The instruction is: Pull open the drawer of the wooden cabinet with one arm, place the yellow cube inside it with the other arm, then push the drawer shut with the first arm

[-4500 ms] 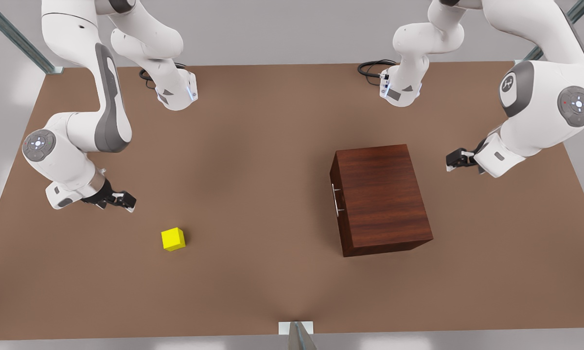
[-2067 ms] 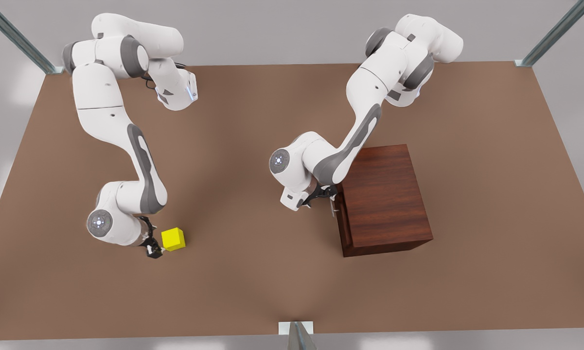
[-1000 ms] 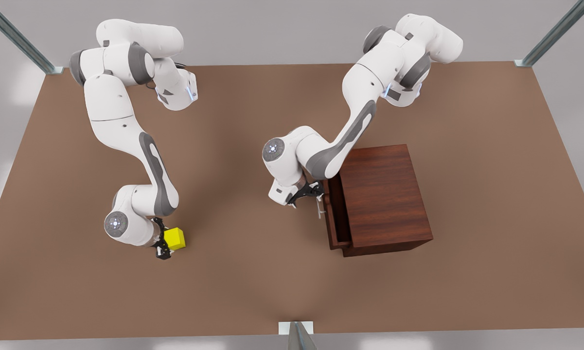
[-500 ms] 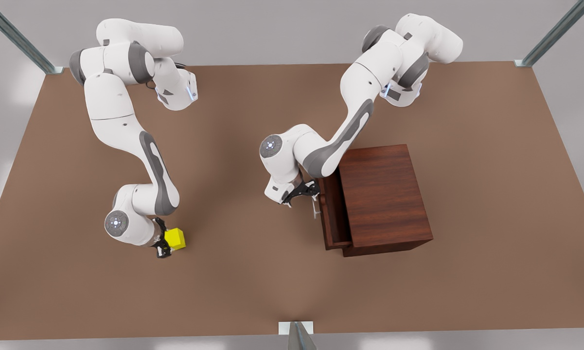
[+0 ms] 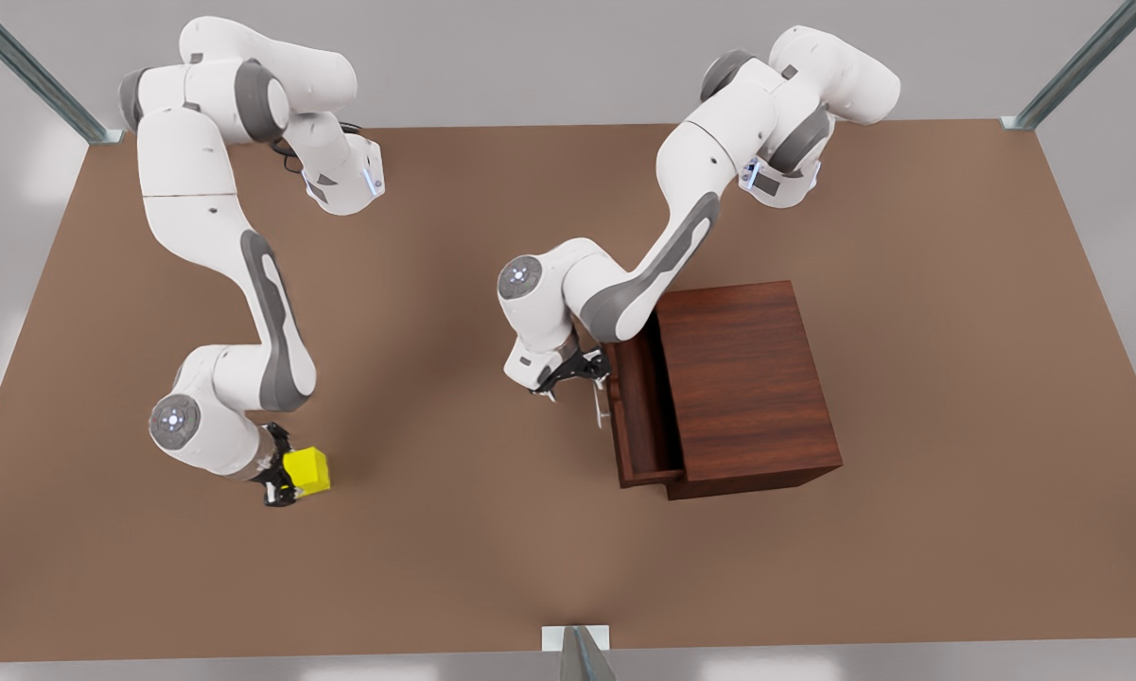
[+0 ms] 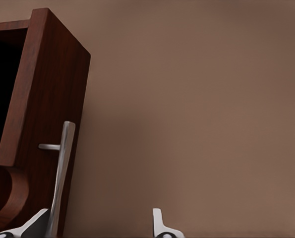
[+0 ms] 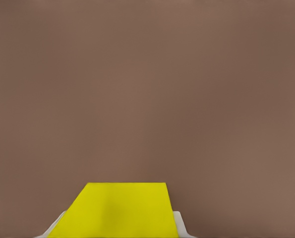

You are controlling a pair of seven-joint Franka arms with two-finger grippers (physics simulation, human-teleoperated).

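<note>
The wooden cabinet point(image 5: 752, 378) stands on the front view's right half of the table. Its drawer point(image 5: 636, 416) is pulled partly out toward the front view's left. My left gripper point(image 5: 579, 372) is at the silver handle point(image 5: 599, 402). In the left wrist view the gripper point(image 6: 100, 225) is open; the handle point(image 6: 63, 168) on the drawer front point(image 6: 43, 124) lies just inside one finger, and the other finger point(image 6: 159, 225) is well apart. At the front view's left, my right gripper point(image 5: 291, 475) is shut on the yellow cube point(image 5: 308, 470), which sits between the fingertips point(image 7: 181, 225) in the right wrist view point(image 7: 120, 210).
The brown table point(image 5: 492, 530) spreads between the cube and the drawer. The two arm bases point(image 5: 345, 184) point(image 5: 776, 184) stand at the far edge. A metal post point(image 5: 577, 653) rises at the middle of the near edge.
The left gripper has drawn the drawer further out toward the front view's left. The right gripper has closed on the cube and shifted with it a little to the left.
</note>
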